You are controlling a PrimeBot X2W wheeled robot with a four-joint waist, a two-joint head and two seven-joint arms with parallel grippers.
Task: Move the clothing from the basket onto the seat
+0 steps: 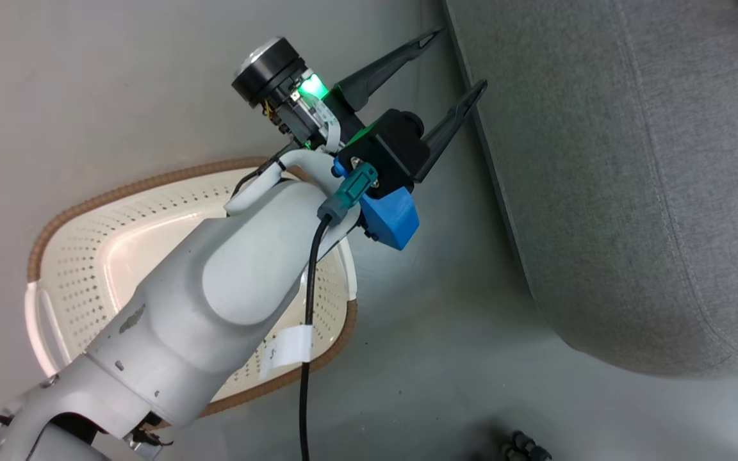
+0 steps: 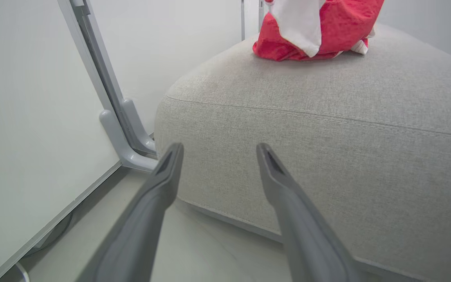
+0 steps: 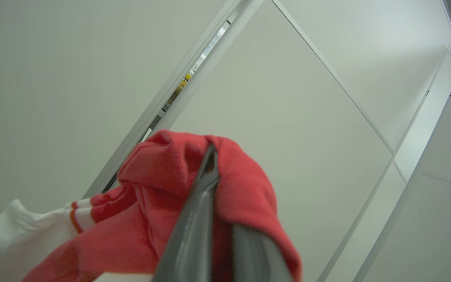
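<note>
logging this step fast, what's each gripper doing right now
left gripper: open, holding nothing
right gripper: shut on the soft red garment with white stripes

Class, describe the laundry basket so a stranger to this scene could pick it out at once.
Find the grey seat at the head view's right. On the pale floor to its left, partly behind the left arm, sits the basket; alone there, it has perforated cream walls and a brown braided rim.

The left forearm (image 1: 228, 288) blocks much of the basket (image 1: 81, 256)! The clothing (image 2: 343, 27) runs off the left wrist view's top edge. The right gripper (image 3: 211, 160) has its tips buried in it.
</note>
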